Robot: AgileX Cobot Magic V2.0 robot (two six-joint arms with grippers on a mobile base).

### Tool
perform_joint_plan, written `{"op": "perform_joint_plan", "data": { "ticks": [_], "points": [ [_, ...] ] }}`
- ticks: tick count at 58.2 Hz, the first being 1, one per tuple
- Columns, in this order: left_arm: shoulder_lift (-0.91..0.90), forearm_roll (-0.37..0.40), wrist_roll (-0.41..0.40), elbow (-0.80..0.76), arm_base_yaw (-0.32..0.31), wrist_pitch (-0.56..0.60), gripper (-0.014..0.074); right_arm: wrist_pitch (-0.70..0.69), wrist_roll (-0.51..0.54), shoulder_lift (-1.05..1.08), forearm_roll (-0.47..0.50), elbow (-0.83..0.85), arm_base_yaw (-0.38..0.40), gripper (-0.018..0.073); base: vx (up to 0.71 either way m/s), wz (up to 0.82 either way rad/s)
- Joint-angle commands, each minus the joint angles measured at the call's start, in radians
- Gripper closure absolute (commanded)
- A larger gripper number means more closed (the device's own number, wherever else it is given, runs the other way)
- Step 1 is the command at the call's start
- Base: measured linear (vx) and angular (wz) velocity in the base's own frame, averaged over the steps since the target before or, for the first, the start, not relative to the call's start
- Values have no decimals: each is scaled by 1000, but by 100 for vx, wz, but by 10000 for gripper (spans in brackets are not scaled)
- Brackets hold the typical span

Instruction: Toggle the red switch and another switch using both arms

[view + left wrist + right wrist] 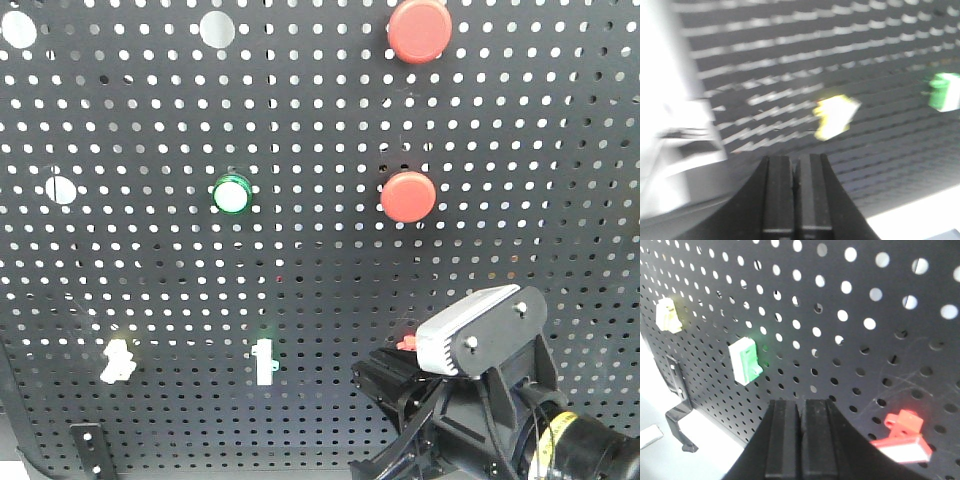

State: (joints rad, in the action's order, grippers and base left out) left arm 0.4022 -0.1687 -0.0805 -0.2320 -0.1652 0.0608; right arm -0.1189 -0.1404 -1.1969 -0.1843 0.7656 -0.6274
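Note:
The red switch (905,437) sits low on the black pegboard (850,365), just right of my right gripper (801,402), whose jaws are shut with nothing between them. In the front view only a sliver of the red switch (405,343) shows beside the right arm's grey head (470,335). The other switch, pale yellow (117,360), is at the lower left of the board. In the blurred left wrist view that yellow switch (835,116) lies ahead and slightly right of my left gripper (794,159), which is shut and empty. The left arm is out of the front view.
A green-based white toggle (263,361) stands between the two switches. Two round red buttons (419,30) (408,196) and a green-ringed button (231,194) are higher on the board. A black bracket (677,390) holds the board's lower left edge.

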Motion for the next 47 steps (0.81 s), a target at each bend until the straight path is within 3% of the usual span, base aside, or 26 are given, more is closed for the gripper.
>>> {"op": "perform_joint_plan", "data": {
  "ticks": [1,2,3,5,10,47],
  "points": [
    [-124,19,-1,89,52,129,594,-81,-1,22,-6,36,1,566,0,0],
    [-146,26,-1,109,59,129,594,-81,-1,22,-6,36,1,566,0,0],
    [-310,82,-1,251,95,138,594,-81,-1,22,-6,36,1,566,0,0],
    [-355,96,-1,285,95,143,594,-81,-1,22,-6,36,1,566,0,0],
    [-439,95,-1,271,94,-1,594,-75,-1,22,-6,36,1,566,0,0],
    [-417,94,-1,270,95,-21,594,-75,-1,21,-6,36,1,566,0,0]
  ]
}}
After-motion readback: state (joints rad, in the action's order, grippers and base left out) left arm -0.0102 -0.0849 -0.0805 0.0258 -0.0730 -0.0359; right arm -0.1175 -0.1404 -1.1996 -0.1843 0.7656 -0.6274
